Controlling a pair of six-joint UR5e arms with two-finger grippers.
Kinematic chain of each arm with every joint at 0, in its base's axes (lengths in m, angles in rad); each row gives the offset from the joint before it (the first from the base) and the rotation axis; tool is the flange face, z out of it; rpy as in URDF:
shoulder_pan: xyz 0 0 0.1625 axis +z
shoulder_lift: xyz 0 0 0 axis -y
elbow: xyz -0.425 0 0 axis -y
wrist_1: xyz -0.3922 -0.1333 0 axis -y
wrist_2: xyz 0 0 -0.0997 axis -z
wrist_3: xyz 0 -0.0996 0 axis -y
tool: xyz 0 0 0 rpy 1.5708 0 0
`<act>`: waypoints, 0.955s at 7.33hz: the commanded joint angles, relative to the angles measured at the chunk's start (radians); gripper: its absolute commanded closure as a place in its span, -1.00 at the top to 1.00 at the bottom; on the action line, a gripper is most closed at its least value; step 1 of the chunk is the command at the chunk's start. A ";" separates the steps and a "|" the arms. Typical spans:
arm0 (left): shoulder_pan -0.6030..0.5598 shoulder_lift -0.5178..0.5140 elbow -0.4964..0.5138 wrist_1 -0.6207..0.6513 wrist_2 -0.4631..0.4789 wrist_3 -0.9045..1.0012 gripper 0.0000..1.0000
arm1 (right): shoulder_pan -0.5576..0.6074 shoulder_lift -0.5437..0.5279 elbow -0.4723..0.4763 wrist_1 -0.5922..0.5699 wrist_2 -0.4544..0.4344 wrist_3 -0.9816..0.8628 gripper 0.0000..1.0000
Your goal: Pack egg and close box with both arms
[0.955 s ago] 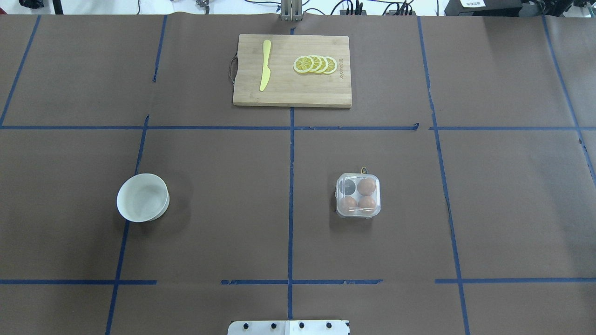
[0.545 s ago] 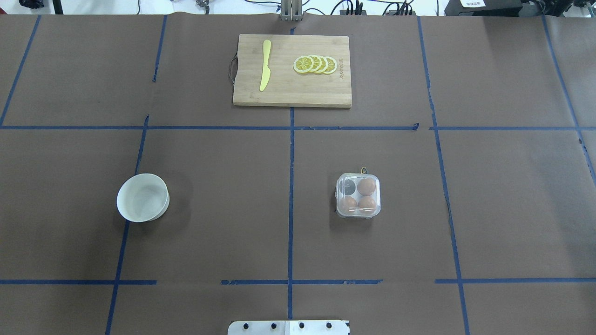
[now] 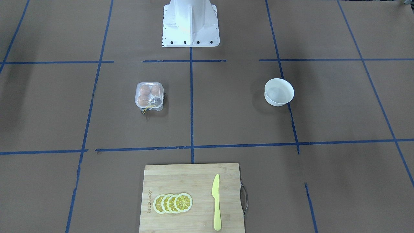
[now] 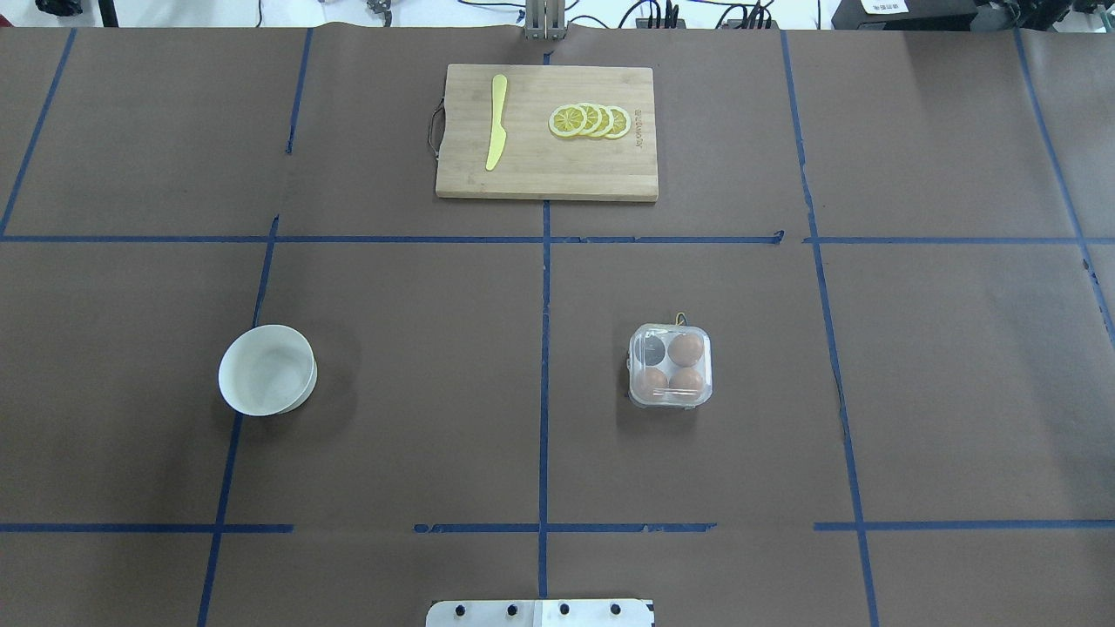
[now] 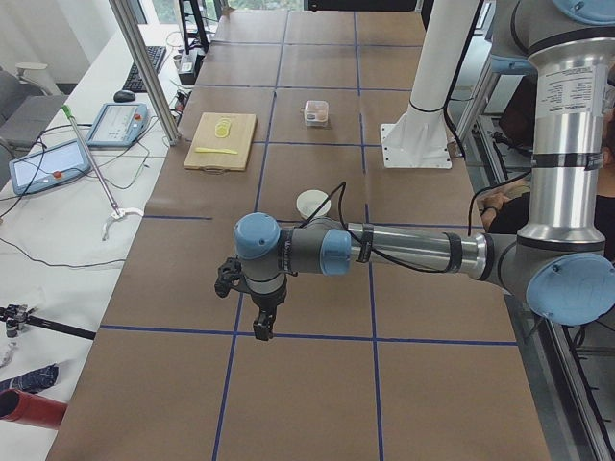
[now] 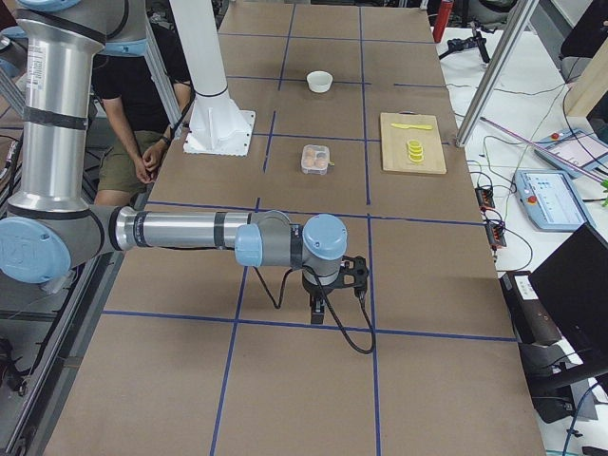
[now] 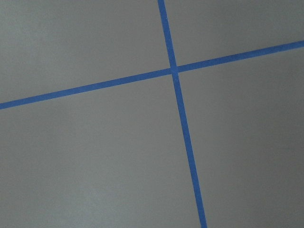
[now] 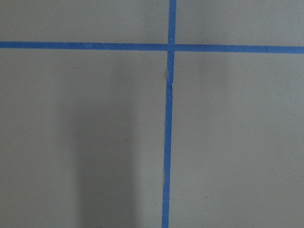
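The clear four-cell box [image 4: 671, 366] stands right of the table's centre line, and it also shows in the front view [image 3: 148, 94]. Three brown eggs lie in it, one of them at the far right [image 4: 686, 348]. The far-left cell [image 4: 649, 351] looks dark, with no egg. The clear lid seems to lie over the cells. Yellow string [image 3: 147, 108] hangs at its far side. My left gripper [image 5: 261, 327] and right gripper [image 6: 318, 312] hang over bare table at the two ends, far from the box. I cannot tell whether they are open or shut.
An empty white bowl [image 4: 266, 370] stands left of centre. A wooden cutting board [image 4: 547, 178] with a yellow knife [image 4: 496, 122] and lemon slices [image 4: 591, 120] lies at the far middle. The white pedestal [image 3: 190, 24] is at the near edge. Both wrist views show only brown paper and blue tape.
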 commanded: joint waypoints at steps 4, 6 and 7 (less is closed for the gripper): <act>0.000 0.017 0.001 0.003 -0.008 0.000 1.00 | -0.001 0.000 -0.001 0.001 0.028 0.000 1.00; -0.002 0.017 0.001 0.000 -0.063 -0.002 1.00 | -0.001 0.003 0.000 0.002 0.031 0.000 1.00; 0.000 0.017 -0.001 -0.005 -0.061 -0.002 1.00 | -0.001 0.003 0.000 0.002 0.032 0.000 1.00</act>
